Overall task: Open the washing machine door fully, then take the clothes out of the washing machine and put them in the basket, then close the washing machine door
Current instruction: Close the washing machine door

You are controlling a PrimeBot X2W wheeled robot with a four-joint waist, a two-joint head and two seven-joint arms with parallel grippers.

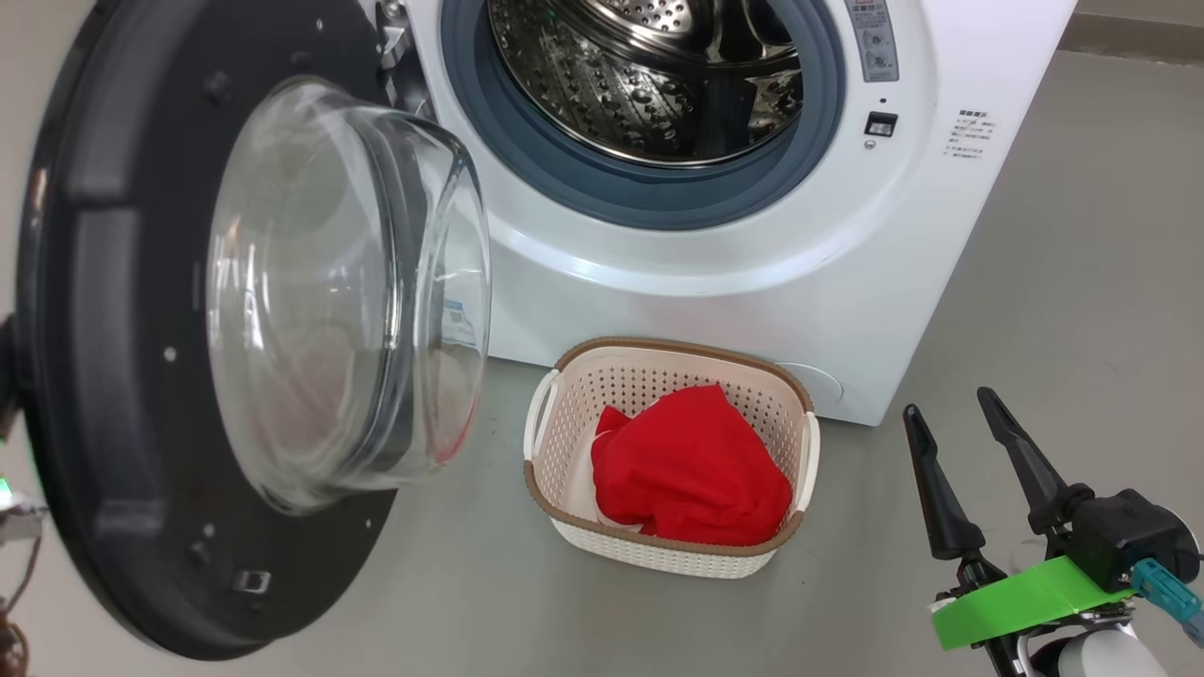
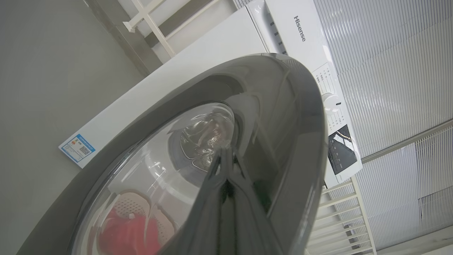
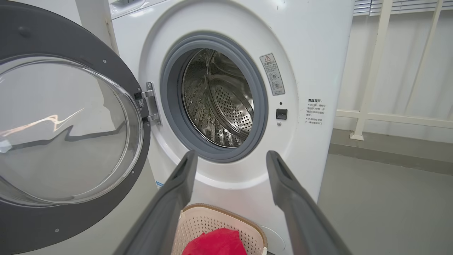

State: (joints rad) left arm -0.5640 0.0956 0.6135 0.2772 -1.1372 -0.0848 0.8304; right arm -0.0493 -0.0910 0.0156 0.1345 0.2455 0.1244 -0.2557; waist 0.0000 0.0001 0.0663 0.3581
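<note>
Grey floor [image 1: 1082, 282] | washing machine [image 1: 752, 282]: drum [image 1: 640, 85] bare | washing machine door [image 1: 103, 282]: open | clothes [image 1: 691, 470]: in basket [image 1: 658, 555] | left gripper [image 2: 226, 153]: clenched, at door's outer face | right gripper [image 1: 947, 401]: spread, empty | advice: push near rim, opposite hinge, until latched.

Red clothes [image 1: 691, 470], cream perforated basket [image 1: 658, 376] brown-rimmed, white washing machine [image 1: 752, 282], black-rimmed door [image 1: 103, 376]

A: Head cam: high up, tilted fwd/down at washing machine [image 1: 752, 301] front; washing machine door [image 1: 85, 282] v. near at left, basket [image 1: 658, 555] mid-frame.
B: R wrist cam: lower, faces drum [image 1: 640, 94] mouth almost level, looking out thru right claw [image 3: 231, 156]. Shares drum, door's inner side, basket w/ head cam.
A: L wrist cam: right up against door's outer face, looking along left claw [image 2: 225, 152]; basket shows thru the door.
</note>
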